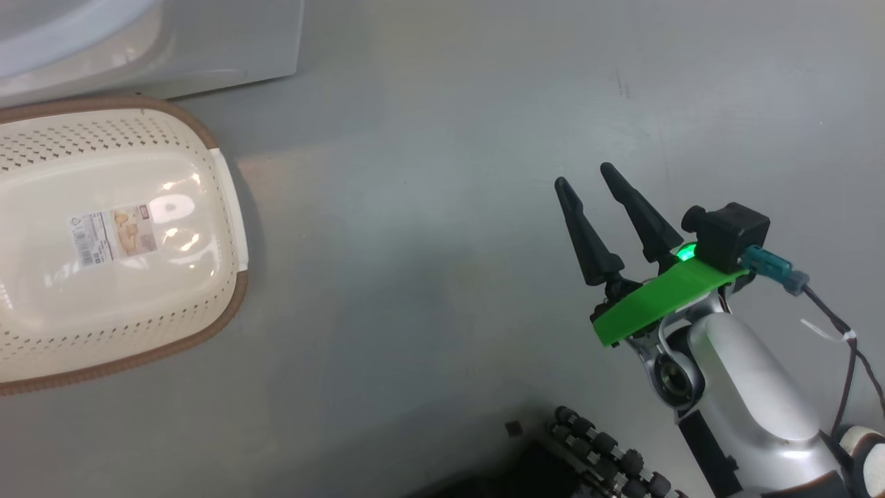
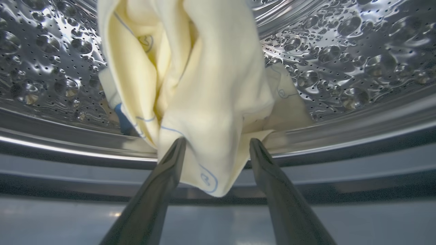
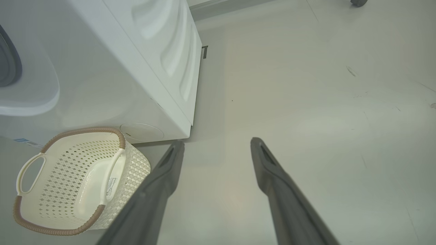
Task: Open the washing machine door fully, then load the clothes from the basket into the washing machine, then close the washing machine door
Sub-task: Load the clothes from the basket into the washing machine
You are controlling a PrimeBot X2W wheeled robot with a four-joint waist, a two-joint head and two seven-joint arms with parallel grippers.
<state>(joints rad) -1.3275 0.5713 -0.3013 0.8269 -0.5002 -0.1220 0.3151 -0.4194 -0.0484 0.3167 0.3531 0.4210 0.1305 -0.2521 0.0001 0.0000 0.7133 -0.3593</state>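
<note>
Laundry area: washing machine (image 3: 102, 68), basket (image 3: 61, 177).

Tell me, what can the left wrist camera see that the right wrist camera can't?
Left wrist view: the steel drum, with the cream-yellow clothes spilling over its front lip between the fingers of the open left gripper. Right wrist view: the empty basket on the floor beside the washer, and the open right gripper. Shared: both see the washing machine, one its shiny inside, the other its white outside.
</note>
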